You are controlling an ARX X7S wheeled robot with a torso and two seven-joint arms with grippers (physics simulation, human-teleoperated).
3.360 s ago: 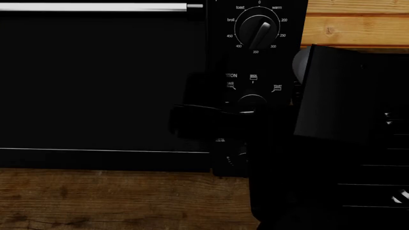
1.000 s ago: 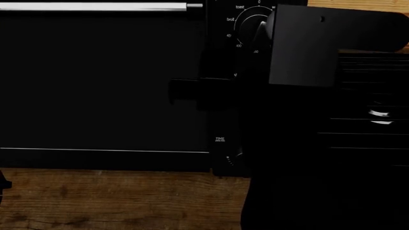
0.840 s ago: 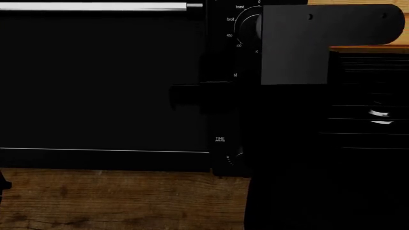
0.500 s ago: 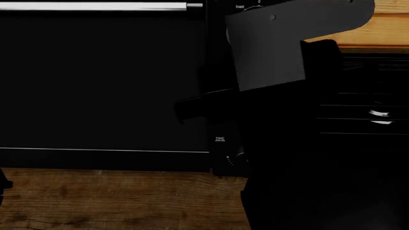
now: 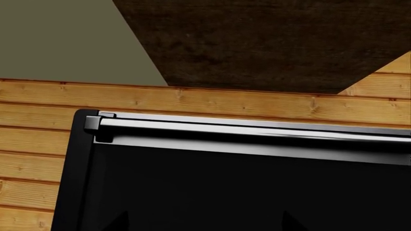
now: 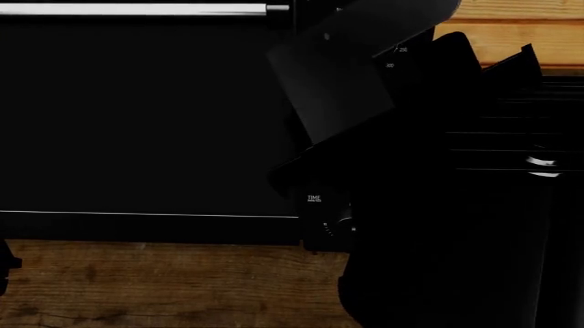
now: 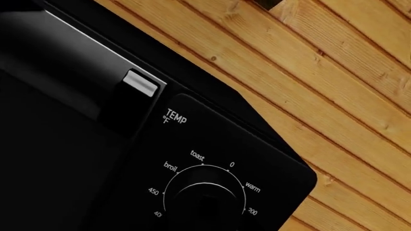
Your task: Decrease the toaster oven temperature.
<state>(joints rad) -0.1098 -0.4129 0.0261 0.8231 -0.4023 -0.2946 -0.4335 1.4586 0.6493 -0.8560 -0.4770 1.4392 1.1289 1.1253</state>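
The black toaster oven fills the head view, its silver bar handle along the top. My right arm lies across the knob panel and hides the temperature dial there; only the marks 250 and 300 show. In the right wrist view the temperature dial sits under the TEMP label, ringed by toast, 0, warm, 200, broil, 450. My right gripper is on it, dark against the dial, wrist rolled. My left gripper is open and empty, facing the oven door below the handle.
The TIME knob shows partly below my right arm. A black ribbed slatted panel is at the right. The oven stands on a wooden counter against a wooden plank wall.
My right arm rose from the middle knob to the temperature dial, then its wrist rolled anticlockwise, tilting its flat plate over the dial. The left arm barely moved.
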